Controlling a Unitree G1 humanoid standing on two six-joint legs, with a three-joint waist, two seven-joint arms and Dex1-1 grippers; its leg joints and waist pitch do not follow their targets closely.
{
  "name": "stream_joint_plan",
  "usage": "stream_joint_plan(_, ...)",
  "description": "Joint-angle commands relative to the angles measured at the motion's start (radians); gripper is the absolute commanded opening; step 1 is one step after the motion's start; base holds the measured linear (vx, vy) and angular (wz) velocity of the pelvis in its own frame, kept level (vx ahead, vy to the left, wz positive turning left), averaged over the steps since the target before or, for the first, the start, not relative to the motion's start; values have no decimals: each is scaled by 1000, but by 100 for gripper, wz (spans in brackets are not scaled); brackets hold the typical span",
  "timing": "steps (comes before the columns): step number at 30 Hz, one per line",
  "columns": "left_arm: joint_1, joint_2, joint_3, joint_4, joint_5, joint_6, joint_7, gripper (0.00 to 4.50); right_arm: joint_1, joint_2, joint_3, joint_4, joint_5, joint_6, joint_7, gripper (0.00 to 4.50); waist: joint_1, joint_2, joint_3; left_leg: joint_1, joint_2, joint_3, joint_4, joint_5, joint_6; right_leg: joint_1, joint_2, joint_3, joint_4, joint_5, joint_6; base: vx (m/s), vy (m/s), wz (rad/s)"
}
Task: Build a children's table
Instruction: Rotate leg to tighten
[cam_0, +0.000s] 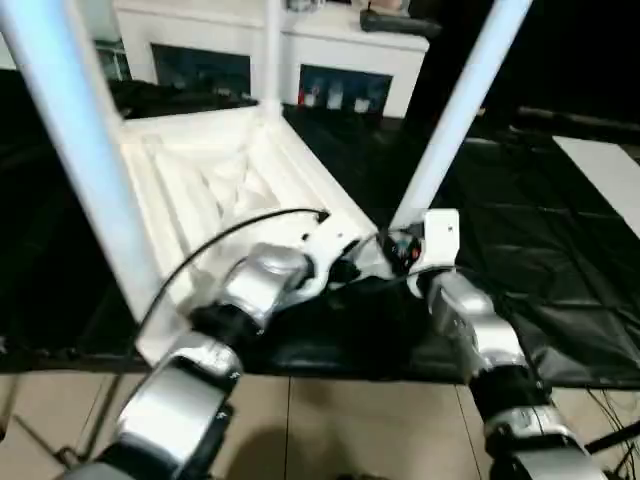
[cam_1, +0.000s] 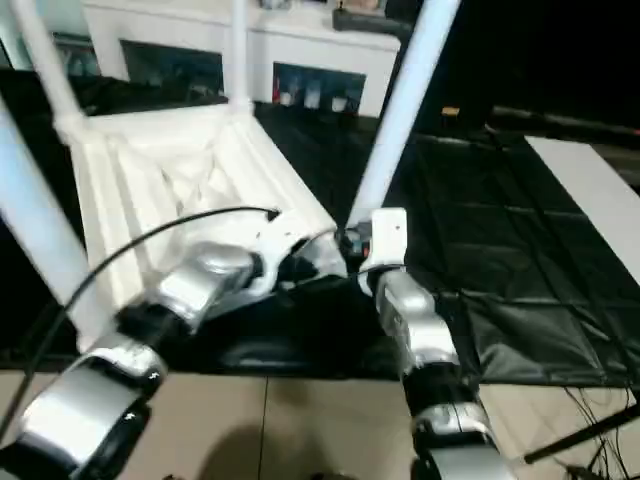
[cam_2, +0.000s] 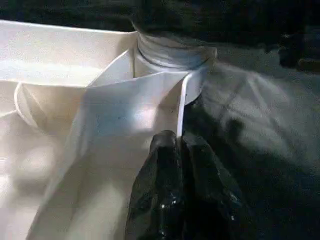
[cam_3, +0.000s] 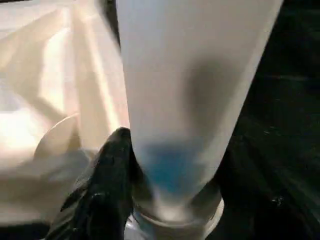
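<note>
While the tabletop (cam_0: 215, 190) lies upside down, ribbed side up, on a black sheet (cam_0: 560, 240) over a worktable, three white legs stand upright in its corner sockets: a near-left leg (cam_0: 85, 140), a near-right leg (cam_0: 455, 110) and a far leg (cam_0: 271, 55), with a fourth (cam_1: 45, 65) visible at the far-left corner in the right eye view. By that count the build looks close to finished; what remains, as a judgement, is seating the near-right leg fully, then turning the table upright. A white cabinet (cam_0: 300, 60) with glass doors stands behind. Both silver forearms reach to the near-right corner. The right hand (cam_3: 165, 165) is at the base of that leg, one black finger (cam_3: 107, 180) against it just above the socket; whether it is actually gripping cannot be told. The left hand (cam_2: 180, 150) is clenched on the tabletop's thin rim beside the same socket (cam_2: 167, 52).
</note>
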Motion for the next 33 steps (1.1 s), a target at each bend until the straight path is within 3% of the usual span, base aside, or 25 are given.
stream_joint_plan(1,-68,-17,67,58,-6,-44,176,0,-19,33,-28,79,9,-4,-87,205,-1,16,-72,10,0,2,-75,-304,-8,49,-34,18,-79,-364,-134,0,0,0)
stream_joint_plan(3,-96,-39,76,100,2,-76,218,0,-53,55,-30,120,-4,-19,-121,202,1,18,-74,5,1,4,-74,-264,0,55,-36,20,-72,-294,-154,0,0,0)
stream_joint_plan(4,-107,-47,72,113,9,-90,215,0,-68,65,-13,128,-9,-25,-83,201,0,27,-76,5,0,6,-72,-231,11,57,-32,20,-65,-212,-179,0,0,0)
stream_joint_plan(5,-108,-48,70,114,10,-92,212,0,-69,66,-9,128,-10,-26,-71,200,0,23,-76,3,-1,7,-71,-224,18,61,-33,19,-63,-196,-183,0,0,0)
stream_joint_plan(9,-107,-47,74,111,-8,-107,157,0,-47,66,-11,78,10,-67,30,200,9,25,-79,2,2,9,-67,-147,63,70,-37,21,-48,-67,-232,0,0,0)
stream_joint_plan(10,-99,-38,63,104,-2,-122,132,0,-32,56,-21,51,25,-72,49,255,9,32,-79,3,2,8,-68,-130,74,73,-35,20,-43,-40,-248,0,0,0)
stream_joint_plan(12,-79,-12,28,107,23,-177,68,0,13,16,-18,-19,28,-81,85,270,11,33,-78,7,4,10,-68,-135,99,75,-35,20,-48,-18,-266,0,0,0)
stream_joint_plan(13,-69,-2,19,113,29,-194,39,0,38,-6,-12,-63,33,-70,113,277,7,30,-77,1,4,7,-70,-141,102,81,-37,20,-47,-32,-261,0,0,0)
stream_joint_plan(16,-44,16,4,108,31,-216,-26,0,95,-57,13,-169,57,-20,213,309,7,25,-71,7,5,10,-71,-190,102,77,-38,21,-60,-128,-256,0,0,0)
stream_joint_plan(18,-22,32,-15,101,34,-218,-88,0,144,-107,35,-250,73,17,307,320,12,27,-66,10,7,10,-73,-221,92,74,-39,22,-67,-205,-244,0,0,0)
stream_joint_plan(19,8,57,-40,91,39,-221,-166,0,217,-192,70,-360,94,63,435,332,26,22,-61,10,12,9,-75,-222,98,79,-40,24,-71,-230,-224,0,0,0)
stream_joint_plan(20,8,57,-40,91,39,-221,-166,0,217,-192,70,-360,94,63,435,332,28,25,-58,12,14,11,-75,-224,98,71,-42,26,-71,-237,-222,0,0,0)
stream_joint_plan(22,55,105,-73,62,45,-244,-308,0,323,-332,109,-498,119,115,614,358,37,19,-55,12,11,9,-78,-254,90,75,-41,24,-81,-321,-192,0,0,0)
stream_joint_plan(23,79,133,-90,31,42,-254,-391,0,351,-376,109,-526,130,128,666,362,40,20,-51,14,14,10,-81,-272,90,67,-43,27,-84,-359,-181,0,0,0)
stream_joint_plan(24,91,149,-100,9,38,-269,-437,0,355,-388,105,-529,137,133,678,374,36,21,-46,11,14,7,-86,-312,80,65,-44,23,-92,-448,-164,0,0,0)
stream_joint_plan(27,112,178,-112,-41,16,-265,-530,0,353,-397,106,-526,143,134,698,403,24,25,-45,20,11,-2,-86,-380,40,52,-52,17,-110,-623,-113,0,0,0)
stream_joint_plan(28,119,197,-121,-61,13,-257,-579,0,353,-405,117,-530,136,137,719,406,23,26,-46,28,12,-3,-84,-395,35,45,-50,15,-115,-637,-107,0,0,0)
stream_joint_plan(31,125,240,-153,-83,42,-270,-626,0,354,-424,185,-536,86,126,750,406,27,34,-44,34,14,-6,-89,-417,28,40,-49,12,-119,-636,-105,0,0,0)
stream_joint_plan(33,133,252,-159,-106,43,-260,-649,0,346,-416,203,-529,75,122,751,406,23,37,-44,28,18,-10,-98,-433,17,46,-48,11,-115,-602,-113,0,0,0)
